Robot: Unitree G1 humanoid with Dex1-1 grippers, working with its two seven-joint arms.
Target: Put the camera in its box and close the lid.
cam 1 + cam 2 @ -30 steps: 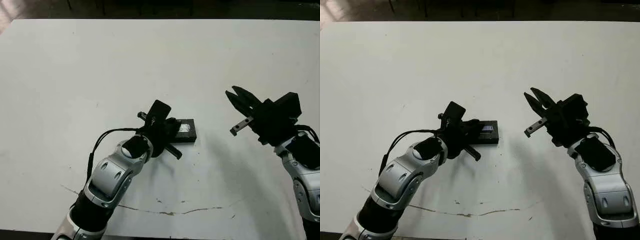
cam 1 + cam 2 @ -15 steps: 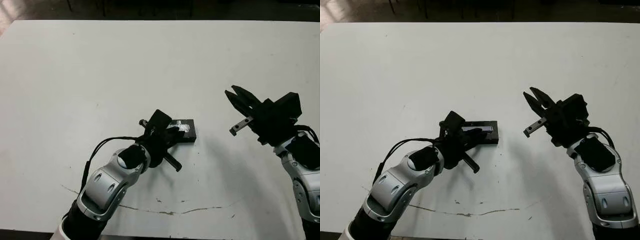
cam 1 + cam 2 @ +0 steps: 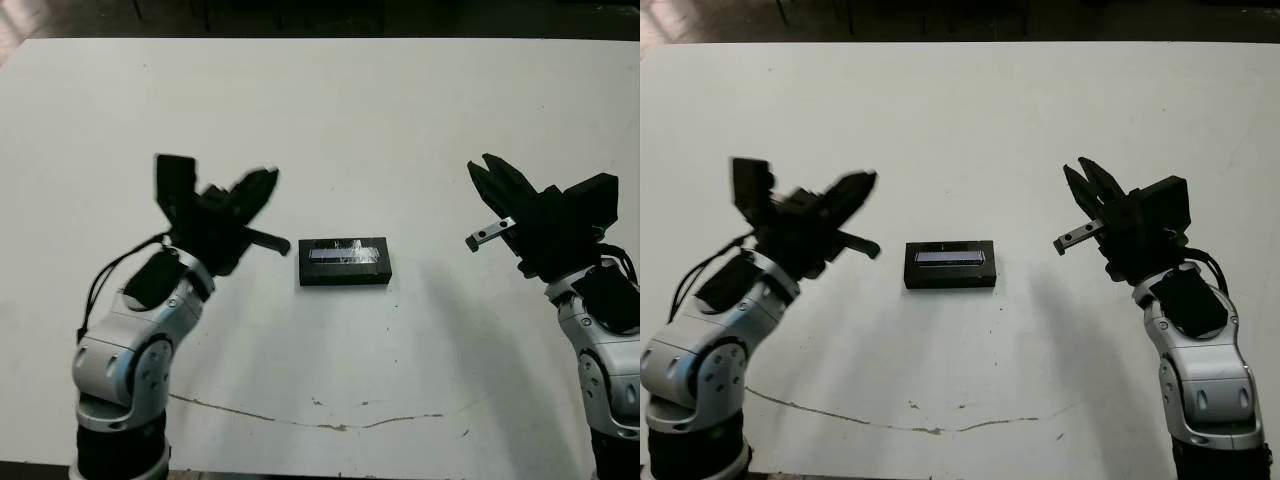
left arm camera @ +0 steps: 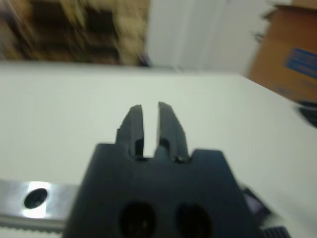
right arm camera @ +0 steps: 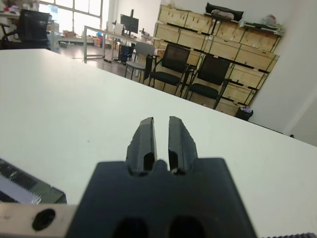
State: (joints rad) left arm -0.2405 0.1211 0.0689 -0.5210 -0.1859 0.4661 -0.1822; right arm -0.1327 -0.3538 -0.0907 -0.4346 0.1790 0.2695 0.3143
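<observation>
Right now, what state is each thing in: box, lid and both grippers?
Box: closed, flat on the table, touched by nothing.
Lid: seated on the box, stripe up.
Left gripper: raised beside the box, fingers nearly together, empty.
Right gripper: raised on the other side, fingers nearly together, empty.

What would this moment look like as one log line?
lid: on box, closed | left gripper: raised clear, empty | right gripper: raised clear, empty

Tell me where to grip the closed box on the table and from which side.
Grip the box across its two long side walls, coming straight down from above. It lies flat with the lid on and its long axis across the table, so the short span probably suits the fingers.
</observation>
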